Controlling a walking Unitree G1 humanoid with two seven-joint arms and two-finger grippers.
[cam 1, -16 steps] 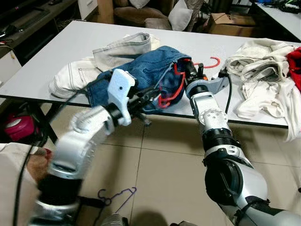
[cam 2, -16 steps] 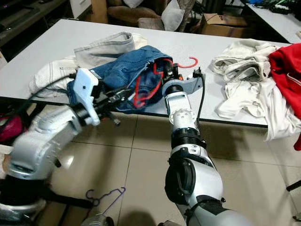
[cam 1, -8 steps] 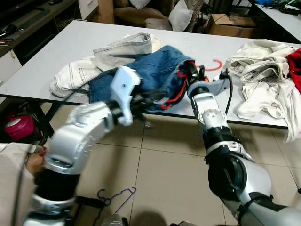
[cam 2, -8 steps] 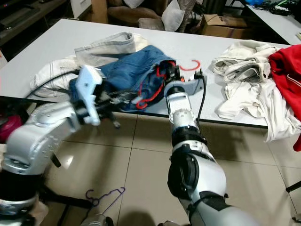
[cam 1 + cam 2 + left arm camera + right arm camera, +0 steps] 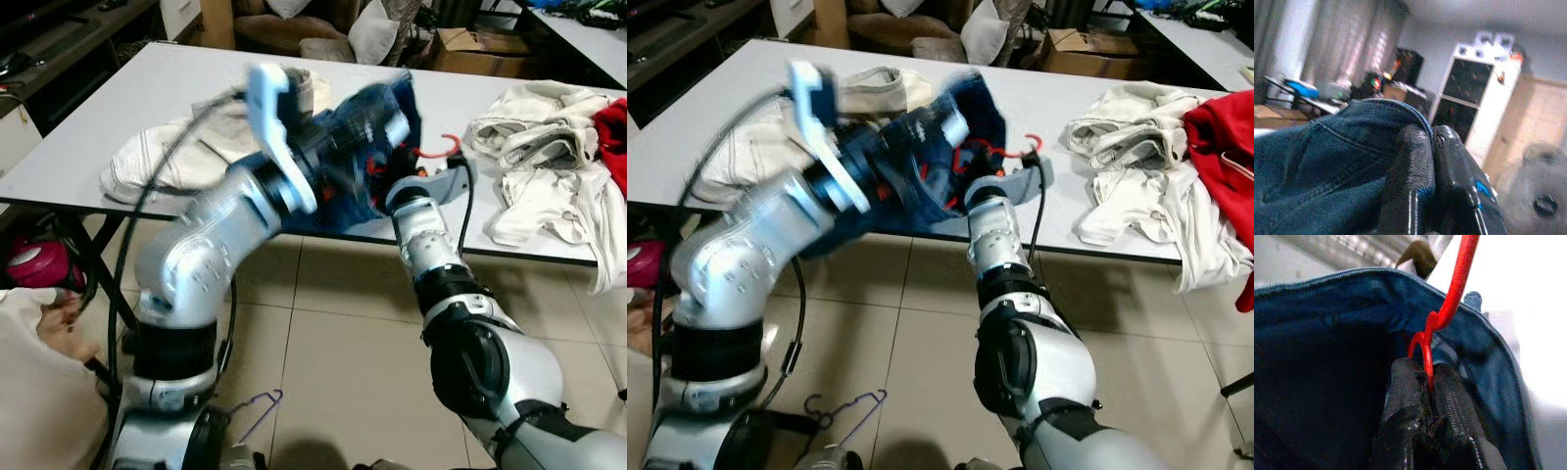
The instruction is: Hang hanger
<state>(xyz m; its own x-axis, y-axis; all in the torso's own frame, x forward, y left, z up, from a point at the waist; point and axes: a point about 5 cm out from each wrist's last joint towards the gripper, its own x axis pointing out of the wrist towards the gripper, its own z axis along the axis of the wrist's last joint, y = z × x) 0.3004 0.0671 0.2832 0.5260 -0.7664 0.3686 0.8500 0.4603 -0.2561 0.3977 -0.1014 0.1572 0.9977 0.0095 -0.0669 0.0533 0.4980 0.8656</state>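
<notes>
While the left gripper [image 5: 1432, 147] is clenched on the jeans [image 5: 358, 147] waistband lifted over the table [image 5: 118, 108], the right gripper [image 5: 1425, 377], at its 3 o'clock, pinching the red hanger [image 5: 1449, 303], should steadily slide it inside the opening.

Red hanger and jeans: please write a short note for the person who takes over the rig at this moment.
Left hand: shut on the waistband of the blue jeans, lifting them above the table.
Right hand: shut on the red hanger, inside the jeans' opening; its hook sticks out over the table.
Done: both things gripped, hanger partly inside the jeans.
Left: seat the hanger properly, then hang it up. A purple hanger lies on the floor.
</notes>
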